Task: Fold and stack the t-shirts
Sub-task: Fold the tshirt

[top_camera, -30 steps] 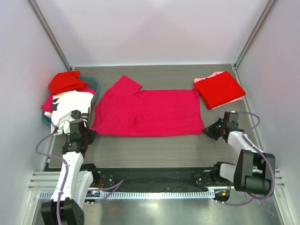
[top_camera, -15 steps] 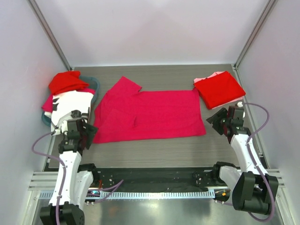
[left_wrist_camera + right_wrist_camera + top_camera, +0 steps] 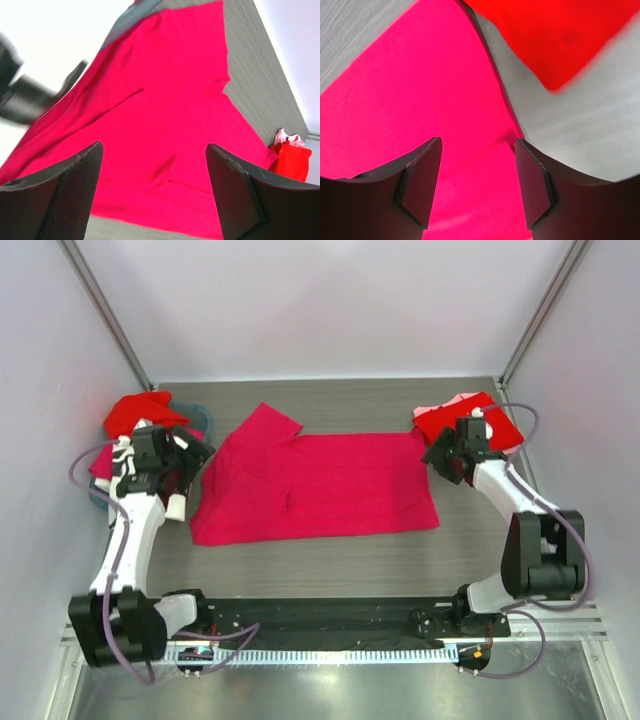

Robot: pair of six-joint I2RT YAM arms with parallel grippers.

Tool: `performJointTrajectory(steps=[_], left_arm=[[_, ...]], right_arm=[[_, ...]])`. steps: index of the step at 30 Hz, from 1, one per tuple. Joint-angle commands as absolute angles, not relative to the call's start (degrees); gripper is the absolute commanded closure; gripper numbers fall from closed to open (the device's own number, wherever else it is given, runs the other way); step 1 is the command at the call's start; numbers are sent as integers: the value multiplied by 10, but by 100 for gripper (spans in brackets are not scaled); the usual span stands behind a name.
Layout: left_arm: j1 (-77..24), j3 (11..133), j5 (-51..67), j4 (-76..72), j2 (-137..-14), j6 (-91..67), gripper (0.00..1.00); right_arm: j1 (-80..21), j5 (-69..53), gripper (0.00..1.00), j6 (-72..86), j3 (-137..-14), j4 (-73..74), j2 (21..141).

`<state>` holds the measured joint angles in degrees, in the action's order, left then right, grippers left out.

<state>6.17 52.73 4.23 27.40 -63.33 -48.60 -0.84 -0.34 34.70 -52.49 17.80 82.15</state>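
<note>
One bare strip of worktop [image 3: 330, 558] lies nearest me, between the arm bases and the near hem of the crimson shirt [image 3: 330, 485]. That hem runs fairly straight, so I have room to sweep along it. The shirt lies flat mid-worktop, held by nobody.

The left fingers [image 3: 193, 454] hang wide and empty at its left edge, just beside the basket [image 3: 198, 416]. The right fingers [image 3: 441, 456], also spread with nothing between them, hang over its right edge near the far corner, close by the red stack [image 3: 555, 35]. I judge they sit at opposite ends so each can take a far corner for the next fold toward me.

Further back, a sleeve [image 3: 268, 425] juts from the far left and wants tucking. My tight spots are the basket on the left and the stack on the right. Beyond the shirt, the worktop runs bare to the back wall.
</note>
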Motion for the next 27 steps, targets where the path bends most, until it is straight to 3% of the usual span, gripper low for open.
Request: performJointTrajectory(steps=[1, 10, 22, 27], left_arm=[[53, 579, 83, 194, -713, -475, 16], [5, 709, 56, 162, -882, -466, 16], [5, 881, 25, 159, -1067, -478, 18], [5, 945, 40, 147, -1142, -480, 20]], right_arm=[[-31, 45, 34, 330, -585, 134, 880], [-36, 75, 35, 313, -726, 107, 1076], [-36, 90, 37, 301, -825, 96, 1180], [-36, 83, 45, 296, -845, 88, 1201]])
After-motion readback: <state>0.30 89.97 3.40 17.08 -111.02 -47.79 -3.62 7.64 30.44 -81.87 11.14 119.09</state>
